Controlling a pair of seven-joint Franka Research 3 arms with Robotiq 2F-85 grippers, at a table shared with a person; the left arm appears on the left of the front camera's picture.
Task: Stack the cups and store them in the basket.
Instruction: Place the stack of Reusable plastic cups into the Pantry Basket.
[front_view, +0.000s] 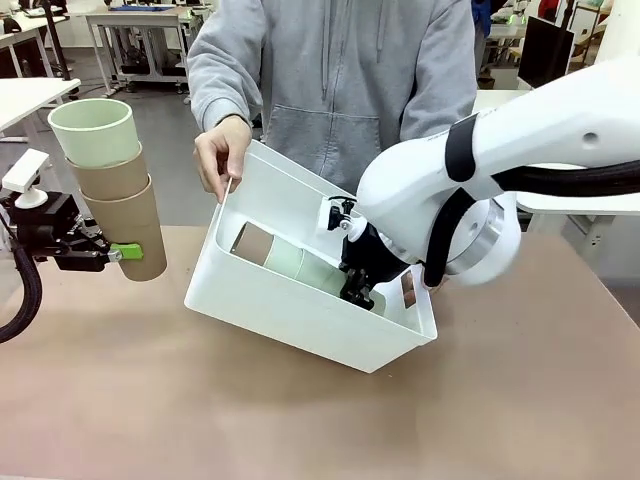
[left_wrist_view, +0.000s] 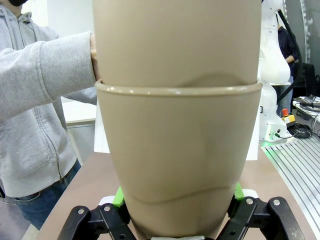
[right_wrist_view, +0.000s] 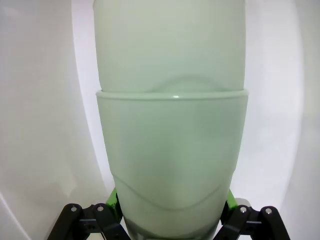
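While inside the white rectangular plastic basket (front_view: 290, 312), right hand (right_wrist_view: 172, 200) tight on mint-green matte tumblers (right_wrist_view: 170, 145); left hand (left_wrist_view: 176, 197) tight on tan tumblers (left_wrist_view: 175, 150).

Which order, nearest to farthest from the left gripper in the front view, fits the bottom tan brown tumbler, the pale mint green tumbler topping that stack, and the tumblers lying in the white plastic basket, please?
1. Bottom tan brown tumbler: gripped by the left gripper, left.
2. Pale mint green tumbler: atop that stack.
3. Tumblers in the white plastic basket: centre, rightward.
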